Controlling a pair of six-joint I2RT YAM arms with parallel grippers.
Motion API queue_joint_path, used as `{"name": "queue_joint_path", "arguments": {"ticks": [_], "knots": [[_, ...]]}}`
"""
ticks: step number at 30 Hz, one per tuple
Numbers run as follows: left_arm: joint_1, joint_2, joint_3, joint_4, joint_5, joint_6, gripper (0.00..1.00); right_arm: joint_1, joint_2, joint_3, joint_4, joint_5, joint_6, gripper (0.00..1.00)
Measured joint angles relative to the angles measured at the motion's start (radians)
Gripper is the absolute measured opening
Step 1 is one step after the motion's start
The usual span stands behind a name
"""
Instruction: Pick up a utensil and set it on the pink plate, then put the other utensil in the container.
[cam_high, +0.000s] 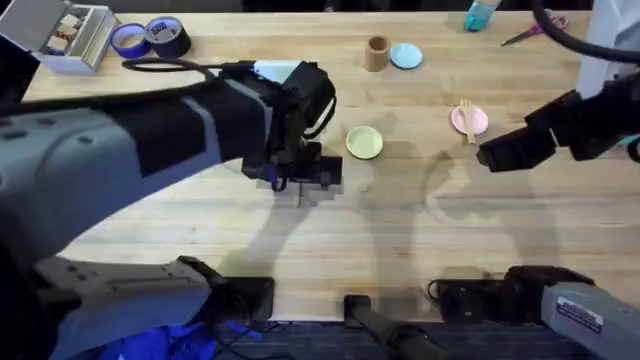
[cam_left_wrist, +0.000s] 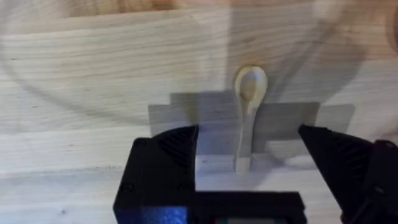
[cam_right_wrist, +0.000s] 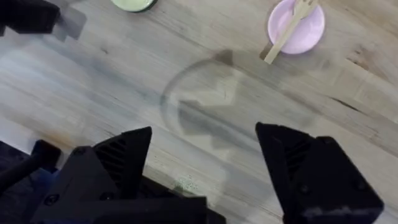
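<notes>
At the far left of the pale wooden table (cam_high: 400, 210) sits a grey open box (cam_high: 68, 35) with two rolls of tape, one blue (cam_high: 128, 39) and one black (cam_high: 168, 36), just to its right. Nearer and toward the middle, the left gripper (cam_left_wrist: 249, 165) hangs low over the tabletop with its black fingers (cam_left_wrist: 165, 158) spread wide and released, straddling the small slim light wooden spoon (cam_left_wrist: 247, 115), which lies flat on the wood between them, its oval bowl pointing away from the wrist; neither finger touches it. Just right of that arm is the small round pale yellow-green plate (cam_high: 364, 142), and farther back stands the small brown cylindrical cup (cam_high: 376, 53) with the light blue plate (cam_high: 406, 56) beside it. Further right, the small light wooden fork (cam_right_wrist: 287, 32) rests across the small round pale pink plate (cam_right_wrist: 314, 30), its handle reaching past the near rim. The right gripper (cam_right_wrist: 202, 155) hovers near that plate, right of it, jaws apart and holding nothing
</notes>
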Motion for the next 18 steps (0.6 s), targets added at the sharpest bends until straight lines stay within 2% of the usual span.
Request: {"name": "queue_joint_path", "arguments": {"ticks": [9,14,18], "knots": [[0.0,0.041,0.031,-0.024,0.008,0.0,0.991,0.0,0.0,0.0,0.0,0.0,0.0,0.996],[0.001,0.041,0.032,-0.025,0.008,0.003,0.887,0.0,0.0,0.0,0.0,0.0,0.0,0.997],[0.001,0.041,0.032,-0.025,0.009,0.003,0.847,0.0,0.0,0.0,0.0,0.0,0.0,0.996]]}}
